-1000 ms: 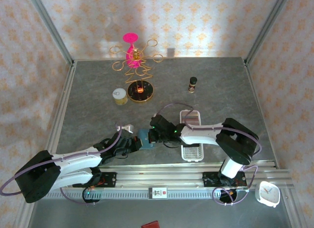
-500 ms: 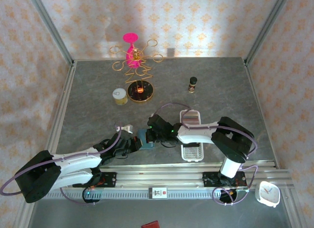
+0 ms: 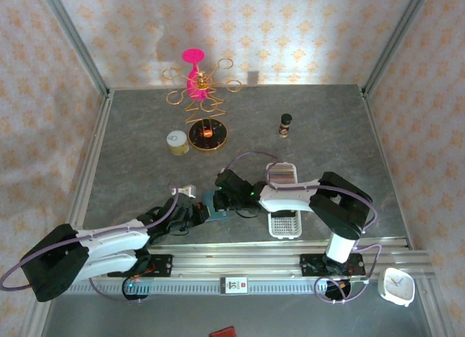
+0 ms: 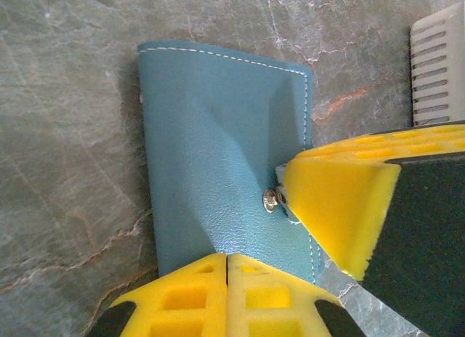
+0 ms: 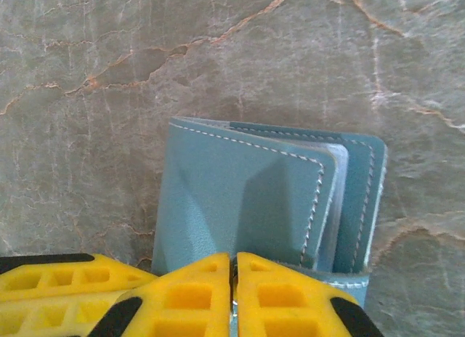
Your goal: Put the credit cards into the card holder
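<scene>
Card holder [image 4: 218, 170], left gripper [image 4: 227, 279], right gripper [image 5: 233, 282] at edges, white tray [image 4: 439, 68] near

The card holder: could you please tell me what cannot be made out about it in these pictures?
Near edge of the card holder, left wrist view: covered by the shut left gripper.
Its tab, right wrist view: under the shut right gripper; pinched or merely pressed, unclear.
Inside, right wrist view: pale layers, cards or sleeves, too thin to tell.
Top external view: its details are too small.
</scene>
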Controlling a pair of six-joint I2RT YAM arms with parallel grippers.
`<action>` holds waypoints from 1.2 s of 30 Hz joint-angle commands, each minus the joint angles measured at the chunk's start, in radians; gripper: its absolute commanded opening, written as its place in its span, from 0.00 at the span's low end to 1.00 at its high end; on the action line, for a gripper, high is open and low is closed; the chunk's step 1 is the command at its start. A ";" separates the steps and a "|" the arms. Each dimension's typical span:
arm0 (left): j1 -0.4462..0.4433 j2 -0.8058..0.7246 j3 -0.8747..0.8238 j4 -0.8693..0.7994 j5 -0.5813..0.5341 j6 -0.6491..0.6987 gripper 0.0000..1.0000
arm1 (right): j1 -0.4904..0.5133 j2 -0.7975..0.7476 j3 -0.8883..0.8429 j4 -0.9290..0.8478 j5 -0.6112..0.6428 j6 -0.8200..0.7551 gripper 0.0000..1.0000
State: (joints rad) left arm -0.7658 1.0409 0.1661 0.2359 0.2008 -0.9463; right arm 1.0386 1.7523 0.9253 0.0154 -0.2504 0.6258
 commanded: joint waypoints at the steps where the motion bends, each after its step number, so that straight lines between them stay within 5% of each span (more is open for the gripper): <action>1: -0.003 -0.011 -0.025 -0.014 -0.015 -0.018 0.00 | 0.034 0.050 0.020 -0.075 -0.005 -0.012 0.10; 16: 0.012 -0.202 -0.062 -0.065 -0.062 -0.121 0.00 | 0.118 0.193 0.161 -0.374 0.228 -0.014 0.05; 20: 0.026 -0.325 -0.068 -0.181 -0.133 -0.161 0.00 | 0.129 0.209 0.149 -0.381 0.226 0.004 0.05; 26: 0.056 -0.484 0.011 -0.578 -0.379 -0.197 0.00 | 0.161 0.245 0.157 -0.416 0.258 0.029 0.04; 36: 0.158 -0.462 0.186 -0.813 -0.523 -0.194 0.00 | 0.231 0.353 0.213 -0.548 0.307 0.068 0.03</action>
State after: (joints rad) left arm -0.6441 0.5678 0.2695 -0.4526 -0.2192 -1.1545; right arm 1.2240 1.9491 1.2053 -0.2924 0.1680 0.6575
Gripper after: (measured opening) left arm 0.051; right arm 0.050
